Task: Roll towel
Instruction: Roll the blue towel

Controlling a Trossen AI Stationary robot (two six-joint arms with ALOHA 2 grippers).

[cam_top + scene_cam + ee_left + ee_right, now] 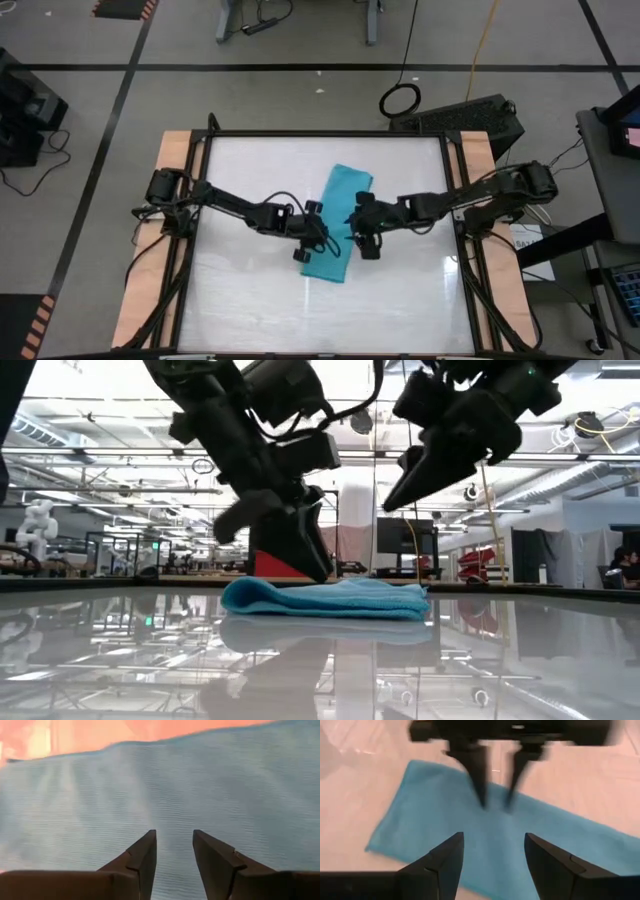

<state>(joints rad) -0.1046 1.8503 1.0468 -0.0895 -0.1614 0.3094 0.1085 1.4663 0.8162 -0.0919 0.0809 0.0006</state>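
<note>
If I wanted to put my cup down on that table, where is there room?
Bare tabletop lies along the near edge below both arms, and along the far edge beside the towel. The middle is crowded: the left hand and the right hand flank the towel there.

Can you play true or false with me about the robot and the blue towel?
1. The towel is rolled into a tight tube. False: it lies flat, a long folded strip.
2. The left gripper is down at the towel with its fingers apart. True.
3. The right gripper is pressing on the towel. False: it hangs above it, open.
4. The towel is blue. True.
5. The right gripper holds a red cup. False: it holds nothing.
</note>
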